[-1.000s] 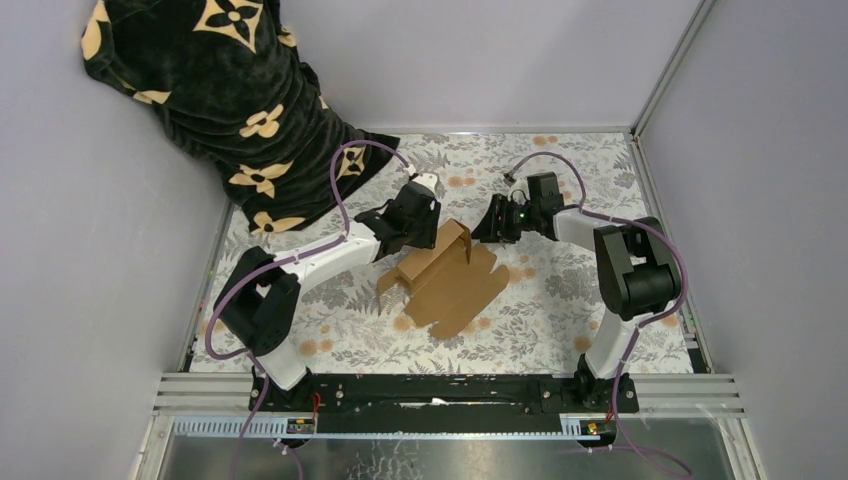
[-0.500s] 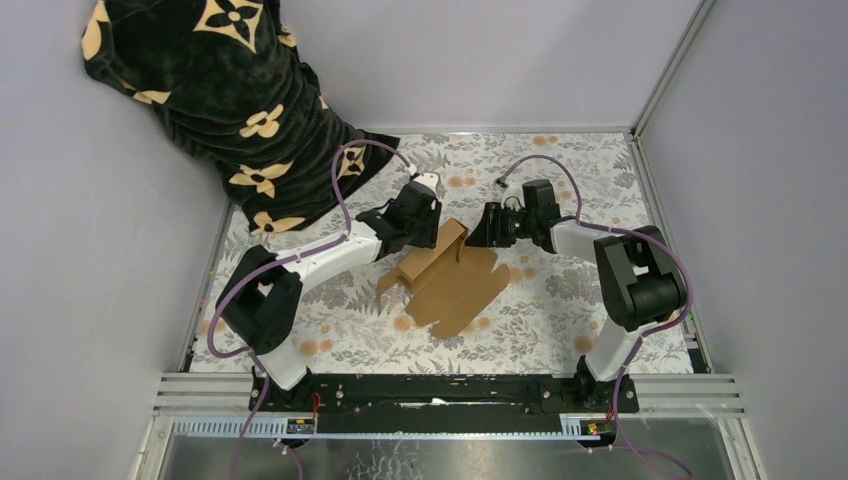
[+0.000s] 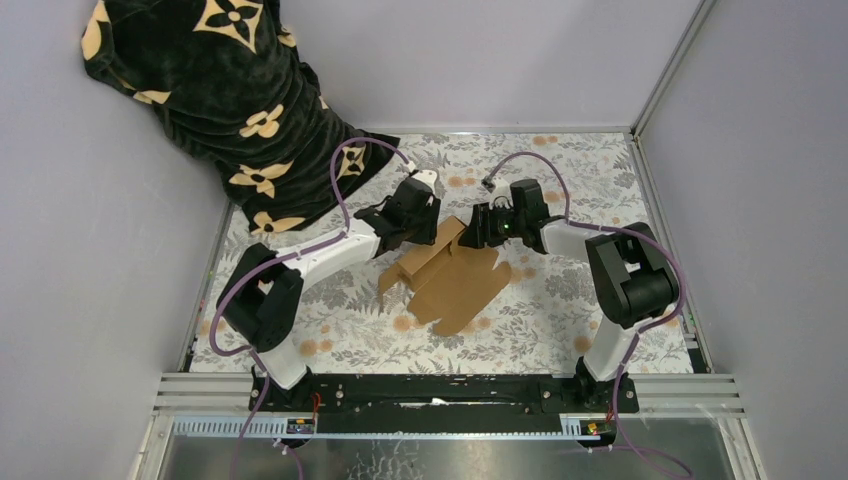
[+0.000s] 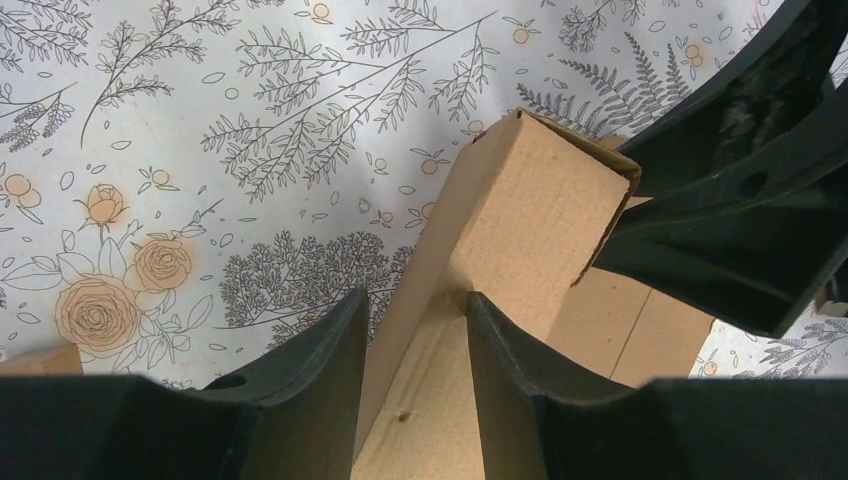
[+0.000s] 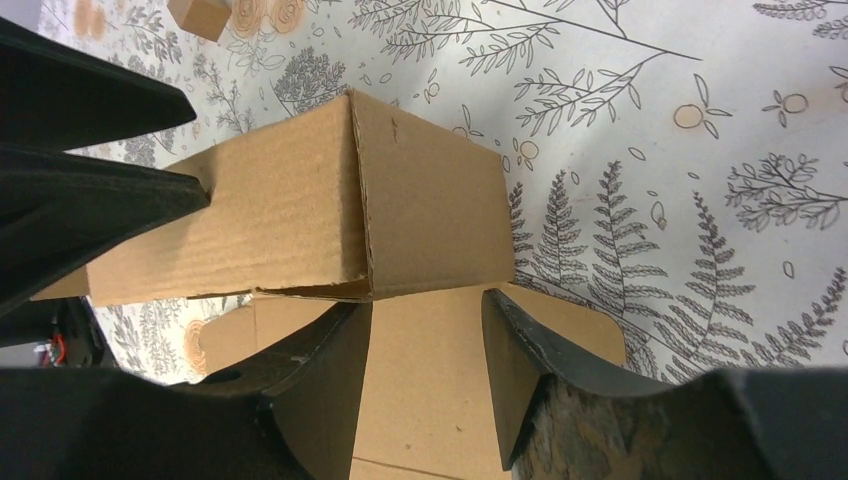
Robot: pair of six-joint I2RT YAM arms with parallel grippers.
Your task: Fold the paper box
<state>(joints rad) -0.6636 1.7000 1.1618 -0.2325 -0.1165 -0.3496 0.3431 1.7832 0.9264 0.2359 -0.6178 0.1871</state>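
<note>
The paper box (image 3: 452, 280) is a brown cardboard sheet lying mid-table, with one long wall (image 4: 530, 230) folded up along its far left side. My left gripper (image 3: 420, 232) straddles that wall, and the cardboard fills the gap between its fingers (image 4: 415, 300). My right gripper (image 3: 478, 234) has come in from the right and meets the wall's far end (image 5: 290, 210). Its fingers stand open (image 5: 425, 305) over a flat panel (image 5: 430, 400), the left tip under the wall's end. Each wrist view shows the other gripper's black fingers (image 4: 740, 200).
A black blanket with tan flowers (image 3: 210, 90) is heaped at the back left, spilling onto the floral tablecloth (image 3: 560, 320). Grey walls close in left, back and right. A metal rail (image 3: 450, 392) with both arm bases runs along the near edge.
My right gripper has moved slightly left, at the end of the box's raised wall. The left gripper has stayed on the wall.
</note>
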